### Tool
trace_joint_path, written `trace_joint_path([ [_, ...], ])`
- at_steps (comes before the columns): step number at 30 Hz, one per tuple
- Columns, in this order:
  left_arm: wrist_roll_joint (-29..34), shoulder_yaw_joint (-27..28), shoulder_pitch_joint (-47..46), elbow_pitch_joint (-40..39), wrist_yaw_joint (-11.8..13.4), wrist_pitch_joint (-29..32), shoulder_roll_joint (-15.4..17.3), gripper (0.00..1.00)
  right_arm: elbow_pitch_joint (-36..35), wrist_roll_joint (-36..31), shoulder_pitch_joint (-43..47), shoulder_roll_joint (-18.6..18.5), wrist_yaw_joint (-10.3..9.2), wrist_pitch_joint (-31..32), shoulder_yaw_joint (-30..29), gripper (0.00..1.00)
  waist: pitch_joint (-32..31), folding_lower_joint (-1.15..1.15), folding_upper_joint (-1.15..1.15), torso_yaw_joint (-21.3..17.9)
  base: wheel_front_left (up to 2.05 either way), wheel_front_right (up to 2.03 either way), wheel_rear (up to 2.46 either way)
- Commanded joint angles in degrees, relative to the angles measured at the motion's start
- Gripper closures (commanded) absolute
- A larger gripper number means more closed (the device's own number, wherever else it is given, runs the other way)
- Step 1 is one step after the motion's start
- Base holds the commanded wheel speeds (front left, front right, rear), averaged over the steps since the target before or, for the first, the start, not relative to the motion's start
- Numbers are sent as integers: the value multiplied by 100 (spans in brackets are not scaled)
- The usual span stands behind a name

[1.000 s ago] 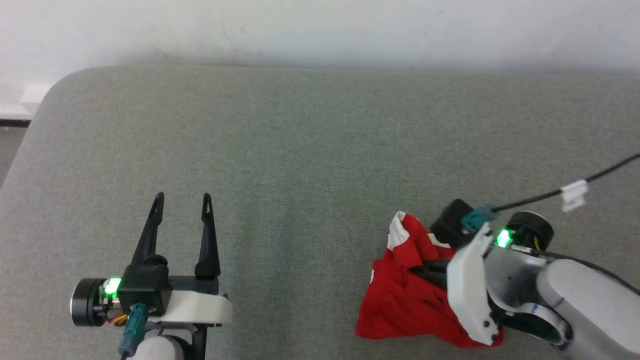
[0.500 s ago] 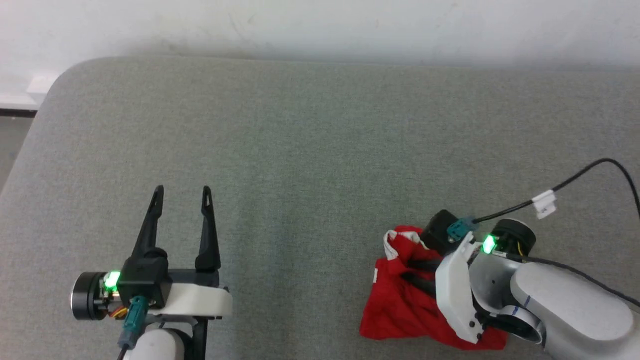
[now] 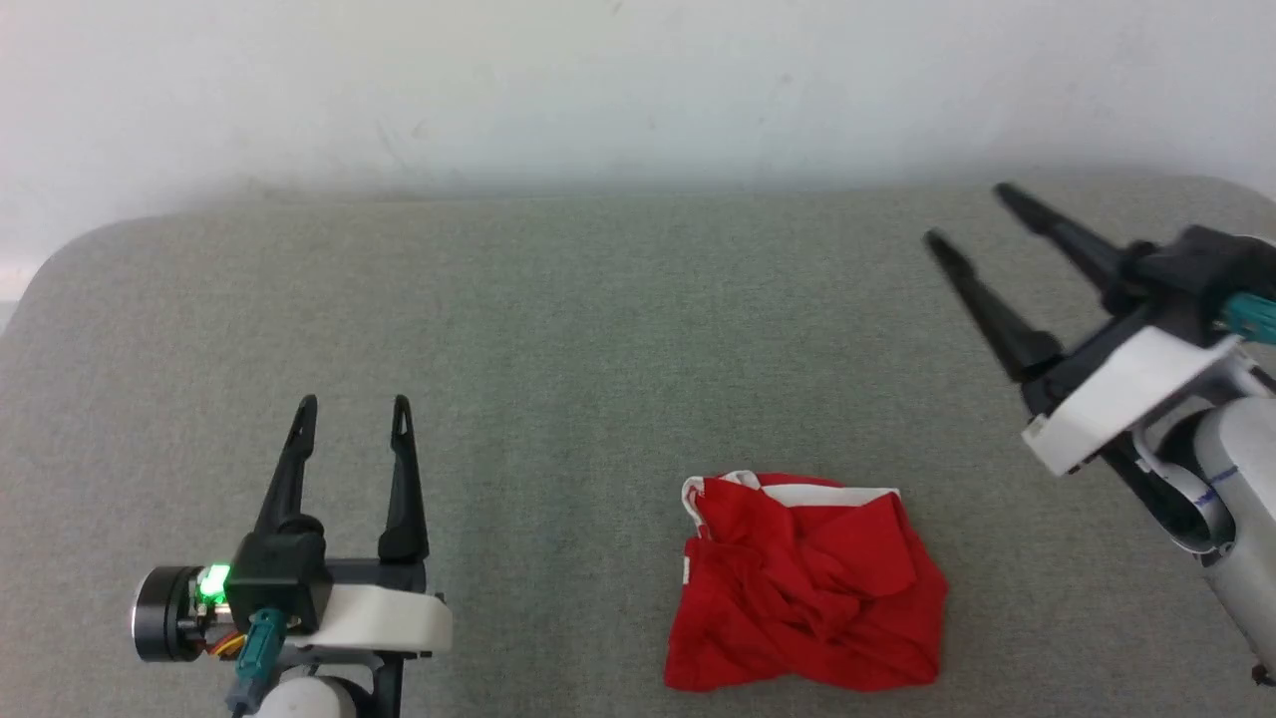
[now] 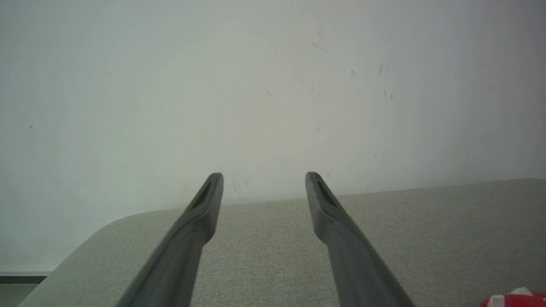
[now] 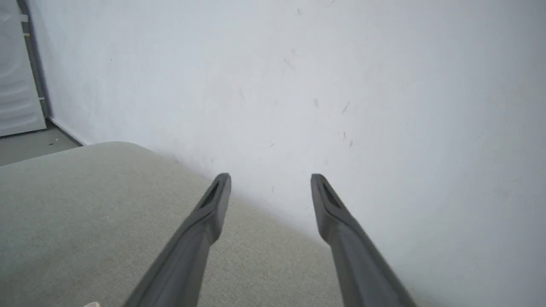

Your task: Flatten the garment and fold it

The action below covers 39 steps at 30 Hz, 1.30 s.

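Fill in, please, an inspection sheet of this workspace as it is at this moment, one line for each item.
Surface: grey padded surface, woven cover, rounded far-left corner.
Job's things: red shorts, crumpled in a heap at the near right, neither flat nor folded; white hem band shows at the far edge.
Clutter: nothing seen.
Grippers: left claw open, holding nothing, at the near left; right claw open, holding nothing, raised at the far right, apart from the shorts.
Cables: left teal connector at the left wrist; right teal connector at the right wrist; neither touches the shorts.
Surroundings: white wall with small scuffs behind the surface; grey floor in the right wrist view.
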Motion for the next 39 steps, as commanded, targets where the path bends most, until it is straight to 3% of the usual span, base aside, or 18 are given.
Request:
trace_joint_path([
  [1,9,44,45,-31,-18,-26,26,0,65,-266,249,189,-11,-241,-364,0,-141,0,0,-157,0,0,0],
  [7,-32,145,94,-121,-21,-26,13,0,15,-1561,1265,1042,-11,-758,-2161,0,-162,0,0,-192,0,0,0],
  [12,-58,236,171,-189,-53,-26,0,0,-517,-2239,2217,1924,-11,-821,-3234,0,-120,0,0,-178,0,0,0],
  [17,-39,274,235,-204,-93,-26,-15,0,-1127,-2633,3012,2662,-11,-825,-3794,0,-85,0,0,-143,0,0,0],
  [22,-14,277,254,-209,-116,-26,-34,0,-1433,-2733,3459,2972,-11,-826,-3993,0,-62,0,0,-103,0,0,0],
  [26,1,299,239,-225,-113,-26,-45,0,-1628,-2648,3120,2934,-11,-826,-3939,0,-33,0,0,-109,0,0,0],
  [31,6,308,219,-212,-127,-26,-57,0,-1555,-2376,2245,2328,-11,-557,-3697,0,-32,0,0,-119,0,0,0],
  [34,13,277,195,-206,-141,-26,-72,0,-1315,-2024,1772,1818,-11,425,-3317,0,-11,0,0,-95,0,0,0],
  [39,0,284,147,-174,-164,-26,-85,0,-967,-855,1195,991,-11,2436,-2577,0,39,0,0,-72,0,0,0],
])
